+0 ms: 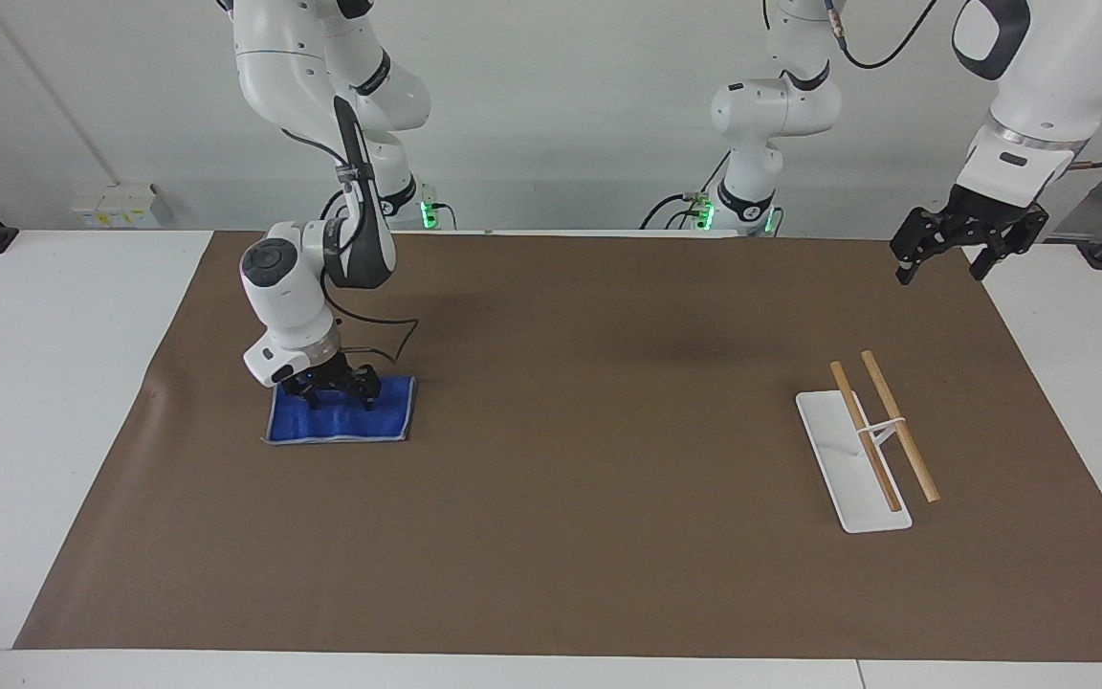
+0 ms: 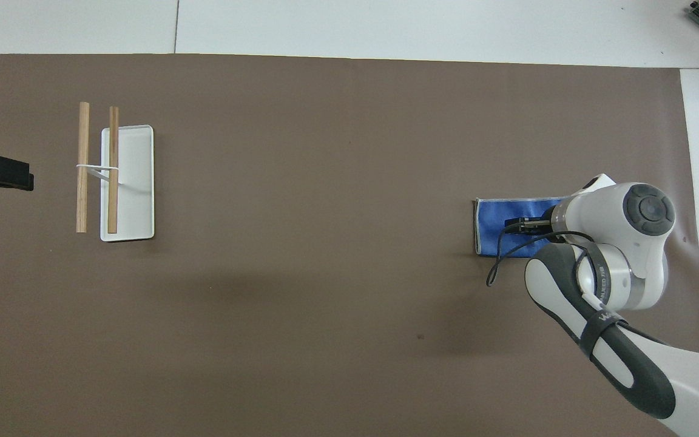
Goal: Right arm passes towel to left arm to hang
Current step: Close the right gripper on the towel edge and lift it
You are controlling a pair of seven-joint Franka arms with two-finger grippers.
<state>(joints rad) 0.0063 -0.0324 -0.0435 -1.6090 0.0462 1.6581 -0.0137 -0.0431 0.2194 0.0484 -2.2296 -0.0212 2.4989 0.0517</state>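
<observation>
The towel (image 1: 341,413) is found lying flat on the brown mat (image 1: 570,498) that covers the surface, toward the right arm's end of it. It is seen as a blue rectangle with a pale edging, and no part of it is raised.

The right end effector (image 1: 333,388) is positioned low over the towel, at the middle of the cloth. Its fingers are spread apart, with the tips pointed down at the fabric. Nothing is gripped between them. Whether the tips are actually in contact with the cloth cannot be determined. In the overhead view the same end effector (image 2: 522,225) is largely covered by the arm's wrist.

The left end effector (image 1: 941,256) is held high in the air above the mat's edge at the left arm's end of the surface, where the arm waits. Its fingers are open and nothing is held.

A white rack (image 1: 852,461) carrying two wooden rods (image 1: 898,425) is noted toward the left arm's end of the surface, well apart from the towel. The rods are seen parallel, raised on a thin support above the rack's flat base.
</observation>
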